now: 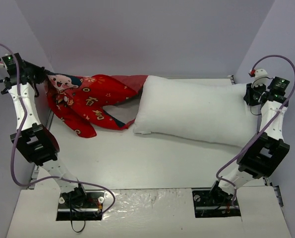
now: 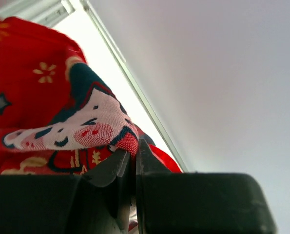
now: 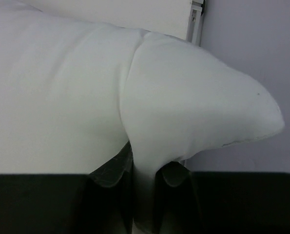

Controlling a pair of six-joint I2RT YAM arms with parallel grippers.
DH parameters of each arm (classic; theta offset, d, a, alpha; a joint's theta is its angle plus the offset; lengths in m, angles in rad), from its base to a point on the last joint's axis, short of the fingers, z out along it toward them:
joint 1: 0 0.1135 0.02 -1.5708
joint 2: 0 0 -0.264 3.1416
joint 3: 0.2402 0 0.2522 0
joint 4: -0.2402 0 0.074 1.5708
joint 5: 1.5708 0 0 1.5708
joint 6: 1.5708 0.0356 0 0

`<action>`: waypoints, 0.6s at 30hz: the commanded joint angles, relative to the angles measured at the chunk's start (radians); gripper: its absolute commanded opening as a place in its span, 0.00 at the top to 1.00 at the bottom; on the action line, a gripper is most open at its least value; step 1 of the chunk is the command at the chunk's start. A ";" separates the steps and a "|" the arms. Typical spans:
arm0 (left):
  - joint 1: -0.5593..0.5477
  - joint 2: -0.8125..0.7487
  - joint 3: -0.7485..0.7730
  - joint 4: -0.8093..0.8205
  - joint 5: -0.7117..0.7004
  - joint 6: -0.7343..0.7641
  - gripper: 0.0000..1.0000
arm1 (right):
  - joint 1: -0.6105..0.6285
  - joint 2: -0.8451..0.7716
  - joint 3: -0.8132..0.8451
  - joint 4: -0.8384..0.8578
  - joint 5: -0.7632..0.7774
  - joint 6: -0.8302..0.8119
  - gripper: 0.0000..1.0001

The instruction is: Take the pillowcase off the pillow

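**Item 1: pillowcase** (image 1: 88, 101). Red fabric printed with gold and white motifs and a cartoon face. It is located at the far left of the desk (image 1: 137, 158), crumpled. Its upper left corner is lifted off the surface and the remainder is draped down onto the desk. Its right edge is seen meeting the left end of the pillow.

**Item 2: pillow** (image 1: 192, 110). Plain white and puffy, laid lengthwise across the far right half of the desk. It is shown bare white along its whole visible length. Its right corner is raised slightly where it is gripped.

**Item 3: left end effector** (image 2: 133, 157). It is held high at the far left, close to the left wall (image 1: 8, 29). The fingers (image 2: 110, 168) are pressed together on a fold of the pillowcase, at the patch bearing the cartoon face. The cloth is seen bunched between the two tips.

**Item 4: right end effector** (image 3: 145, 168). It is positioned at the far right edge of the desk. The fingers (image 3: 113, 170) are closed on the pillow's right corner, and a ridge of white fabric is drawn down between them.

**Item 5: cable** (image 1: 19, 124). Purple, and looped along the left arm.
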 commanded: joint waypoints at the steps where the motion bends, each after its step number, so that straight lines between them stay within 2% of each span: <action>1: -0.058 -0.041 0.117 0.008 -0.080 0.150 0.98 | 0.084 -0.057 0.025 -0.020 -0.011 -0.093 0.87; 4: -0.132 -0.028 0.176 -0.042 -0.122 0.227 0.98 | 0.159 -0.071 0.071 -0.011 0.066 -0.102 0.64; 5: -0.164 -0.021 0.211 -0.054 -0.142 0.245 0.98 | 0.164 -0.057 0.123 -0.014 0.055 -0.087 0.54; 6: -0.178 -0.015 0.229 -0.062 -0.147 0.277 0.98 | 0.165 -0.052 0.149 -0.018 0.047 -0.048 0.48; 9: -0.242 -0.008 0.294 -0.083 -0.142 0.328 0.98 | 0.196 -0.055 0.218 -0.092 -0.028 -0.094 0.20; 11: -0.297 -0.026 0.292 -0.062 -0.098 0.371 0.98 | 0.222 -0.069 0.238 -0.123 -0.058 -0.105 0.16; 14: -0.354 -0.069 0.248 -0.036 -0.033 0.403 0.98 | 0.279 -0.084 0.241 -0.132 -0.109 -0.102 0.16; 17: -0.439 -0.141 0.144 -0.040 0.028 0.436 0.98 | 0.326 -0.109 0.217 -0.134 -0.123 -0.094 0.16; 18: -0.500 -0.164 0.100 -0.042 0.031 0.445 0.98 | 0.332 -0.110 0.208 -0.137 -0.144 -0.088 0.16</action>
